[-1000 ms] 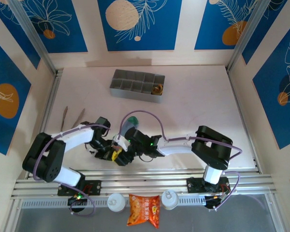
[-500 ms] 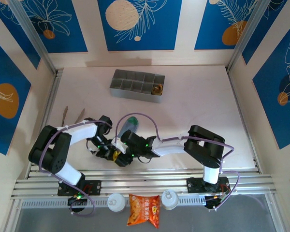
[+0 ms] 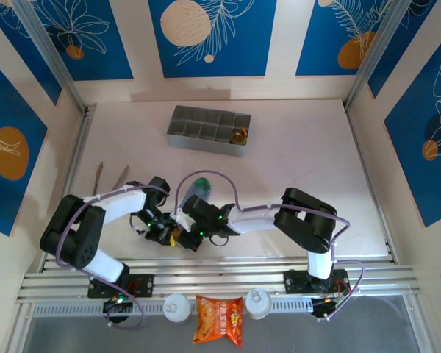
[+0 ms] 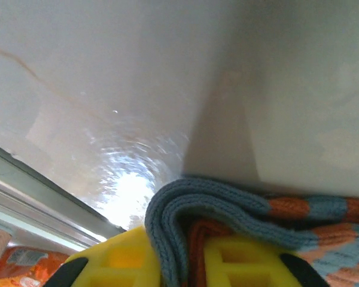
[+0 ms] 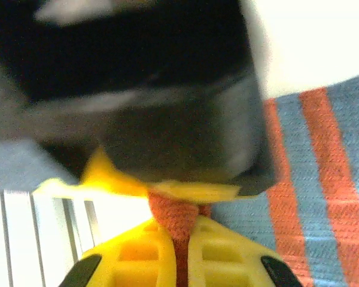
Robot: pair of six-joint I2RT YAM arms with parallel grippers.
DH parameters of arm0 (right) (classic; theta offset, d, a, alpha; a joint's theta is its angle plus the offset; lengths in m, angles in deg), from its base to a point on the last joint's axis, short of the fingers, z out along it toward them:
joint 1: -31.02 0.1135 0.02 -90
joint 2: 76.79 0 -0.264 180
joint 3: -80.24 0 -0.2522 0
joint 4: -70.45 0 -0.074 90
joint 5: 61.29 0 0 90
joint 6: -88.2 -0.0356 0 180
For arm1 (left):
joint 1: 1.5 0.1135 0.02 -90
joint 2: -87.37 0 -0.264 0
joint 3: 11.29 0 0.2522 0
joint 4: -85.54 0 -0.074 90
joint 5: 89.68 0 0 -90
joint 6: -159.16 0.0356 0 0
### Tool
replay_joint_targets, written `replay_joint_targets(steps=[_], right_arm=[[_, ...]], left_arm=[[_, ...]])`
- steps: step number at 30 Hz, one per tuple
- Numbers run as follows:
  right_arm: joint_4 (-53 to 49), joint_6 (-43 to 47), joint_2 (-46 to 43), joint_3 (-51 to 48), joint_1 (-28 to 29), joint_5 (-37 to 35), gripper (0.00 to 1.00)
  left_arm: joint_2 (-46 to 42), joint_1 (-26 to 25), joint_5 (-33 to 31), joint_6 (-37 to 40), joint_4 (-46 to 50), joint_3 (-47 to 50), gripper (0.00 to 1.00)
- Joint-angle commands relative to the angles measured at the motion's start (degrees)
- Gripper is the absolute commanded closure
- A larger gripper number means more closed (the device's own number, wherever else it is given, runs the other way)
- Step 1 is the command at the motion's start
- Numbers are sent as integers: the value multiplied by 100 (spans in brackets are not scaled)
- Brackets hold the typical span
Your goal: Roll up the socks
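Socks (image 3: 196,190): bunched near the front of the surface (image 3: 316,147), left of centre, where the two arms' wrists meet. A green toe pokes out on the far side.
Left fingers (image 4: 119,263): yellow, one on each side of a fold of grey-blue, orange-banded knit that touches both. Whether they squeeze it or sit slack, I cannot tell.
Right fingers (image 5: 227,257): clenched on a thin ridge of orange knit. Just beside them, grey-blue fabric with orange stripes lies flat.
Arms: both bent inward, wrists close together over the socks.
Divided tray (image 3: 206,121): grey, farther back and well apart from the socks, with a gold-coloured round thing in a right-end compartment.
Snack packet (image 3: 219,320): orange, in front of the rails, between two white round caps.
Thin tools (image 3: 99,176): two, lying behind the left arm.
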Motion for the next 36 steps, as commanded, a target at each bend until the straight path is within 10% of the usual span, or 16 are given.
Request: replay_joint_targets(steps=[1, 4, 8, 21, 36], right_arm=[[-726, -443, 612, 29, -269, 610, 100], [-880, -613, 874, 14, -410, 934, 100], [-1018, -739, 1080, 50, -554, 1135, 100], [-1863, -874, 1561, 654, -701, 1226, 100], [-1863, -912, 1703, 750, -899, 1416, 100]], left_arm=[[-581, -133, -1083, -122, -66, 212, 52], [-1315, -133, -1365, -86, -8, 218, 22], [-2276, -133, -1858, 111, 203, 322, 16], [-3124, -259, -1699, 687, -1586, 1519, 70], [-2325, -591, -1760, 1012, -1562, 1650, 65]])
